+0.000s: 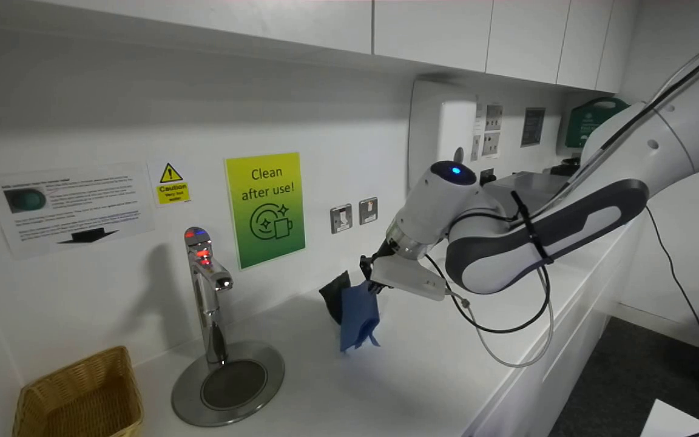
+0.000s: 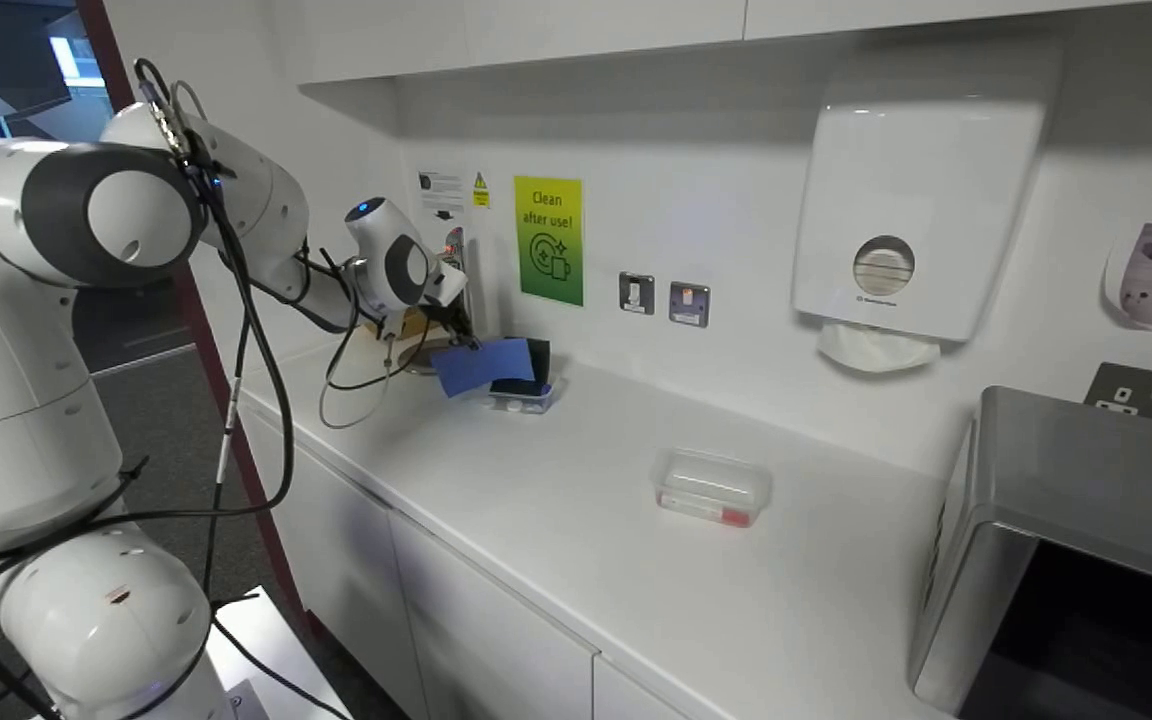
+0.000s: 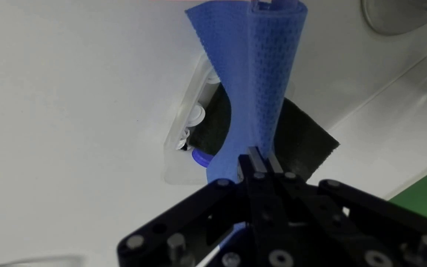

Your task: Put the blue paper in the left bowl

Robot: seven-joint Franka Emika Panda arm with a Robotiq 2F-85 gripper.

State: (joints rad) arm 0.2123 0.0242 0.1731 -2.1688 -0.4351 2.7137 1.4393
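My gripper (image 3: 264, 158) is shut on the blue paper (image 3: 241, 74), which hangs folded from the fingertips over the left bowl. In both exterior views the blue paper (image 1: 360, 315) (image 2: 481, 366) dangles below the gripper (image 1: 374, 280) (image 2: 466, 336). The left bowl is a clear plastic container (image 2: 524, 402); in the wrist view its wall (image 3: 184, 107) shows left of the paper, with white caps and a blue lid inside. A dark square piece (image 3: 302, 137) lies across that bowl, partly behind the paper. Whether the paper touches the bowl or the dark piece, I cannot tell.
Another clear container (image 2: 711, 485) with a red item stands farther right on the counter. A tap (image 1: 209, 297) with a round drain (image 1: 228, 388) and a wicker basket (image 1: 79, 397) are at the far end. The microwave (image 2: 1066, 520) stands at the right.
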